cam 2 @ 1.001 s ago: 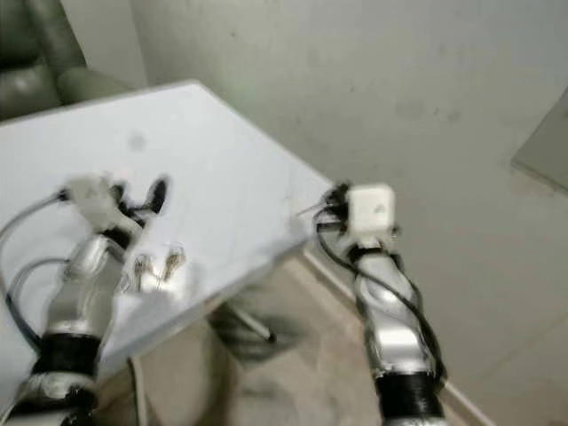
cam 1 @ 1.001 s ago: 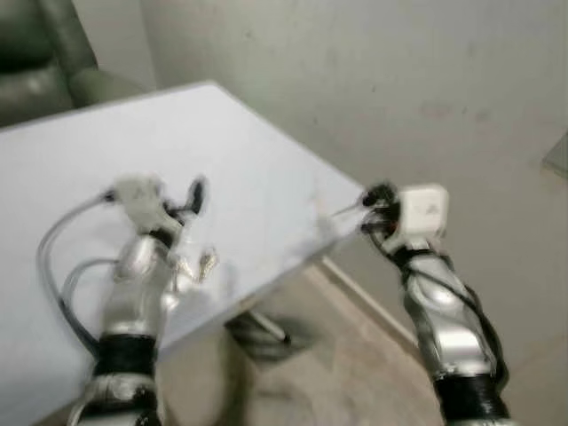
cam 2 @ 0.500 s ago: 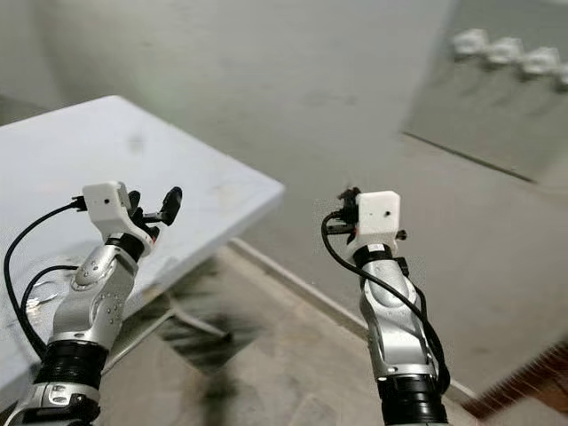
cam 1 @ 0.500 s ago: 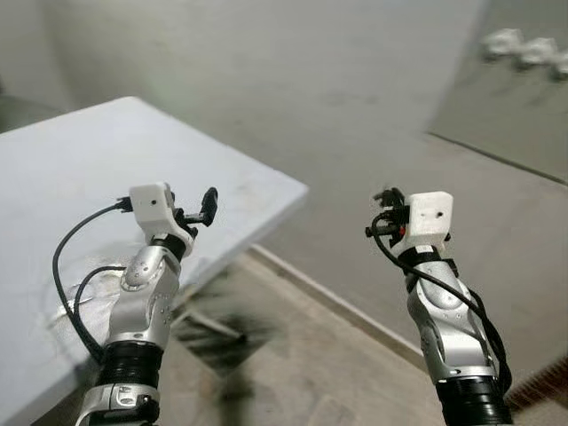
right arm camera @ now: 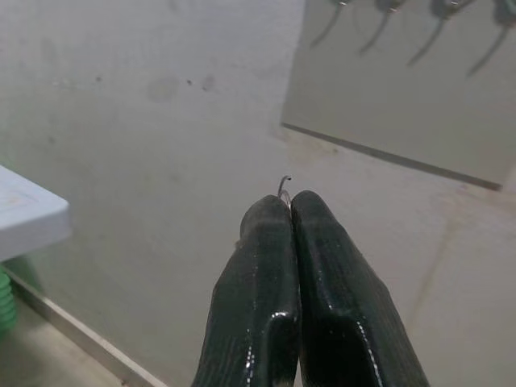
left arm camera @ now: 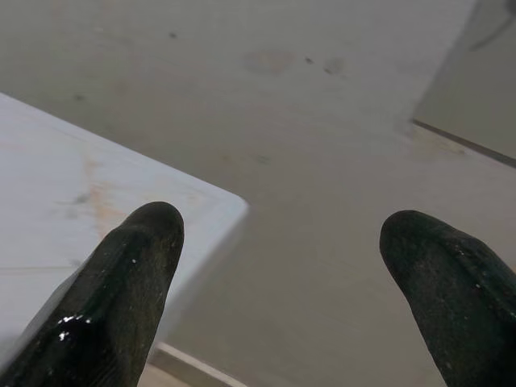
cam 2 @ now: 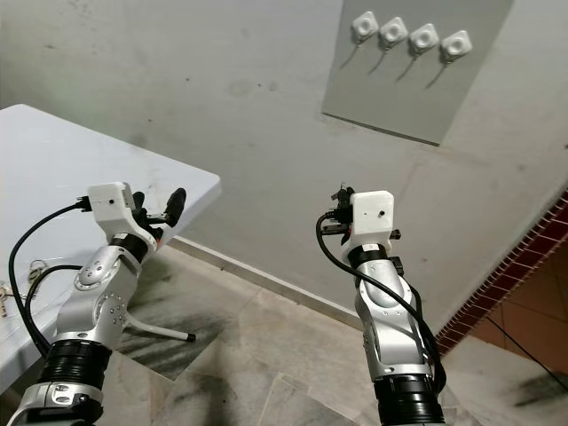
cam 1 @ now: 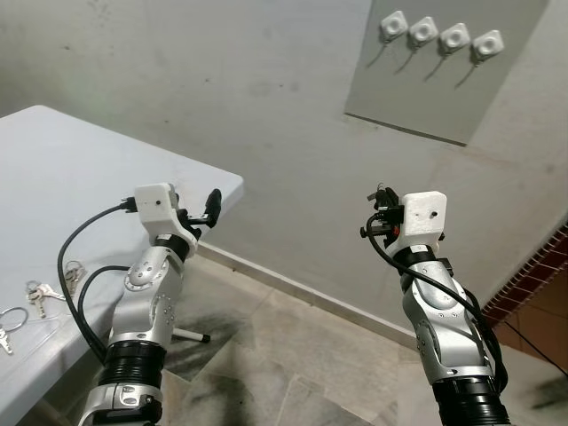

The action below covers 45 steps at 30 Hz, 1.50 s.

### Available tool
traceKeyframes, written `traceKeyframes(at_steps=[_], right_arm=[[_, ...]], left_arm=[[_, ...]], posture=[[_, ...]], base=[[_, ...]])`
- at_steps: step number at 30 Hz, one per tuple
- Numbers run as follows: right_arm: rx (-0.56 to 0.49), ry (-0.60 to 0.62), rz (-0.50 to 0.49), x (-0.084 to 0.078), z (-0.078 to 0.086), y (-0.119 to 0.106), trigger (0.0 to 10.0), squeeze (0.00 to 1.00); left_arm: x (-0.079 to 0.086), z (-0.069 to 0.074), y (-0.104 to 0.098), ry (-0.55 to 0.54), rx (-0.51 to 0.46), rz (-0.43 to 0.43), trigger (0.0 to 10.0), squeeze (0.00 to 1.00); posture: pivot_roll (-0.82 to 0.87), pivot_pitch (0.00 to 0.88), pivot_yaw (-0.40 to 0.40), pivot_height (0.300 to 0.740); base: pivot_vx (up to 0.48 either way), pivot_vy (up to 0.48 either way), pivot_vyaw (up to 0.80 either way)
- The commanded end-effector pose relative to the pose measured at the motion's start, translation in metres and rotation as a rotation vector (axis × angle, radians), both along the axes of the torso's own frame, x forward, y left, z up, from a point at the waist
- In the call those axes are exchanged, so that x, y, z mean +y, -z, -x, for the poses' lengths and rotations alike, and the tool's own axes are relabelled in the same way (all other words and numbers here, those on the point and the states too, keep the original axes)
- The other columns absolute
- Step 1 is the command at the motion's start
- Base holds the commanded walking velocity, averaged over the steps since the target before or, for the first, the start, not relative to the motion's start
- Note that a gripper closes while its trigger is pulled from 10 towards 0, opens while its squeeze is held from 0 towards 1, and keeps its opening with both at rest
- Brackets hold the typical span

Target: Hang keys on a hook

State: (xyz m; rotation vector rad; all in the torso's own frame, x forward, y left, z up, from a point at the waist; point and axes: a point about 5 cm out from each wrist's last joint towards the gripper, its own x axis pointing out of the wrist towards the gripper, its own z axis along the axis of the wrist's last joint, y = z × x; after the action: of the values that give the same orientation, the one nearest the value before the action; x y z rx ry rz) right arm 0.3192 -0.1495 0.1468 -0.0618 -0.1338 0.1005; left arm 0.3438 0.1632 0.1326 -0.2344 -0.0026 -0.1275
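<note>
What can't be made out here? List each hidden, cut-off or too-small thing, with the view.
- Right gripper, right wrist view: jaws shut on a thin wire loop; its fingers hide whether keys hang from it.
- Keys on the table, left eye view: the ring beside them is cut by the picture's edge.
- Hooks on the wall: too small to judge shape.

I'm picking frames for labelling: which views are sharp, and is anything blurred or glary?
Both eye views are sharp, evenly lit: four hooks and keys on the table read clearly. Left wrist view: soft fingers, small glint. Right wrist view: shiny fingers, a thin wire at their tips.
</note>
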Motion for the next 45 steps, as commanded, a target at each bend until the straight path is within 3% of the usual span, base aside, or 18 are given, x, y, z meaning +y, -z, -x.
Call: traceKeyframes(at_steps=[1,25,41,45], right_arm=[[-0.007,-0.004,0.0,0.001,0.001,-0.004,10.0,0.0],[0.0,-0.016,0.001,0.003,0.0,-0.004,10.0,0.0],[0.033,0.074,-0.082,-0.01,0.003,-0.003,10.0,0.0],[0.005,0.019,-0.077,-0.01,0.005,-0.006,10.0,0.0]], left_arm=[[-0.004,-0.002,-0.006,0.017,-0.012,-0.007,10.0,0.0],[0.0,0.003,-0.004,-0.036,-0.001,0.027,10.0,0.0],[-0.001,0.007,-0.001,-0.031,0.016,0.047,10.0,0.0],[-0.001,0.008,-0.004,-0.028,0.003,0.054,10.0,0.0]], posture=[[-0.04,0.0,-0.057,0.74],[-0.02,0.0,-0.071,0.74],[-0.03,0.0,-0.062,0.74],[-0.03,0.0,-0.063,0.74]], base=[[0.0,0.0,-0.77],[0.0,0.0,-0.74],[0.0,0.0,0.0],[0.0,0.0,0.0]])
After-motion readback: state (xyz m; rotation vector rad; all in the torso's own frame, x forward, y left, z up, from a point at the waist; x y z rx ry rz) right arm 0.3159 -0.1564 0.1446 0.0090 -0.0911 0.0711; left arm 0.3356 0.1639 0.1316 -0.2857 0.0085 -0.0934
